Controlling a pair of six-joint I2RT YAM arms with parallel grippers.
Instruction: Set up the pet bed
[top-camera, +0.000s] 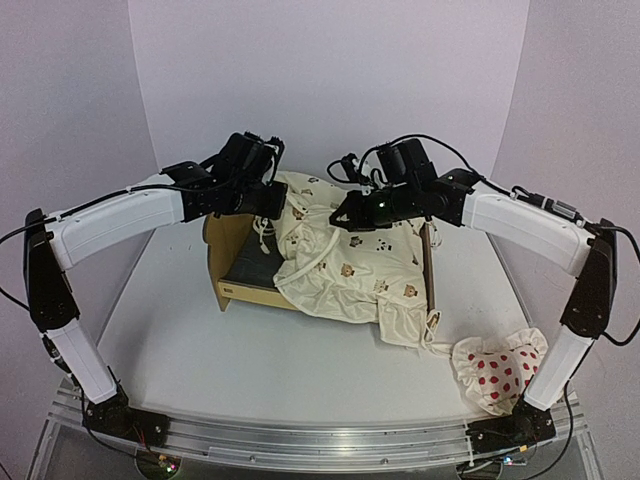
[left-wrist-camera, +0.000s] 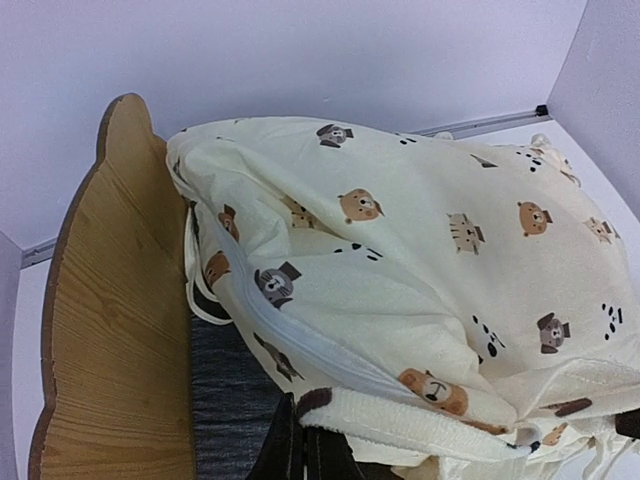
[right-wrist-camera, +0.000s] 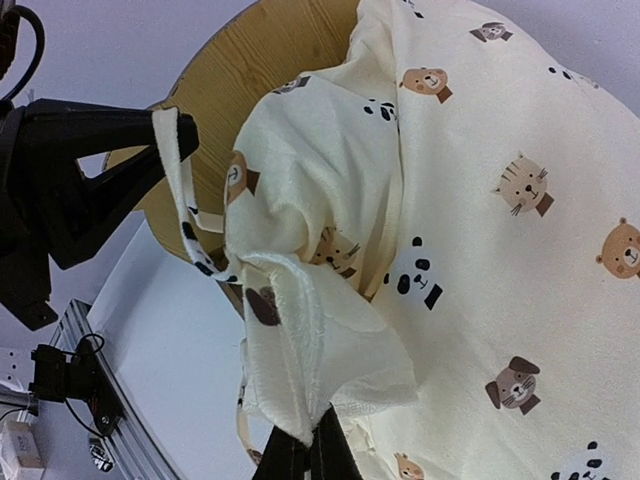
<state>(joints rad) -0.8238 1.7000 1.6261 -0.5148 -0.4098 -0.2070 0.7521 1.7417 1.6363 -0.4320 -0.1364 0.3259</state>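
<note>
**A:** Which step is taken to be in hand?

**B:** Dressing the bed, it is judged. The left tool (top-camera: 266, 197) is seen closed on the edge of the cream animal-print fabric cover (top-camera: 350, 262). The small light plywood pet bed with scalloped headboard (top-camera: 243, 291) is set at twelve o'clock on the white bench (top-camera: 250, 375). Only its left end is bared, and a strip of dark grey felt base (left-wrist-camera: 225, 400) is exposed there.

**A:** And the right side?

**B:** The right tool (top-camera: 345, 215) is closed on a bunched fold of the cover's hem. The cloth is heaped over the frame and spilled toward four o'clock.

**A:** What is called for next?

**B:** Probably the cover must be drawn flat and squared inside the rails.

**A:** What is in the way?

**B:** Loose ties may be snagged on the headboard. The white red-dotted ruffled pillow (top-camera: 497, 368) is left at five o'clock, well apart, beside the right arm's base.
</note>
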